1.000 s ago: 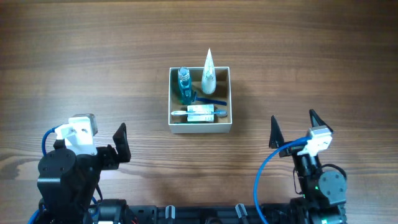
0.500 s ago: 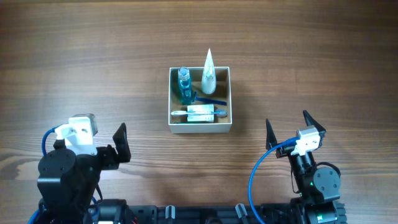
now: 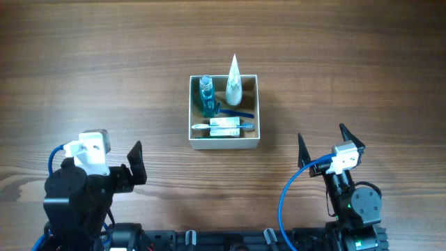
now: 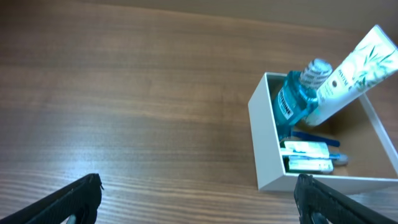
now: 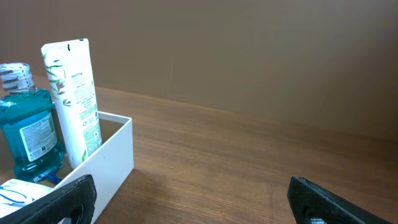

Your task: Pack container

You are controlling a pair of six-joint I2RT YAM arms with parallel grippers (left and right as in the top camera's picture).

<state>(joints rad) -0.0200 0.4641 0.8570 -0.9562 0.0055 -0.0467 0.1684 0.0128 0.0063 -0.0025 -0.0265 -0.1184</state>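
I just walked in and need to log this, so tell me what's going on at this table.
Nothing is being handled right now. The left gripper and right gripper are both open and empty, near the front edge of the table, apart from the container. Inside the container are a blue bottle, a white tube leaning over the far wall, and a white-and-green packet. The packing looks largely done.

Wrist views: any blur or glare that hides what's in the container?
Left wrist: slightly soft overall, no glare; the container and what's inside it are readable. Right wrist: the tube label and blue bottle are sharp; the right claw fingertips at the bottom corners are dark and out of focus. Overhead: even light, soft shadows, nothing washed out.
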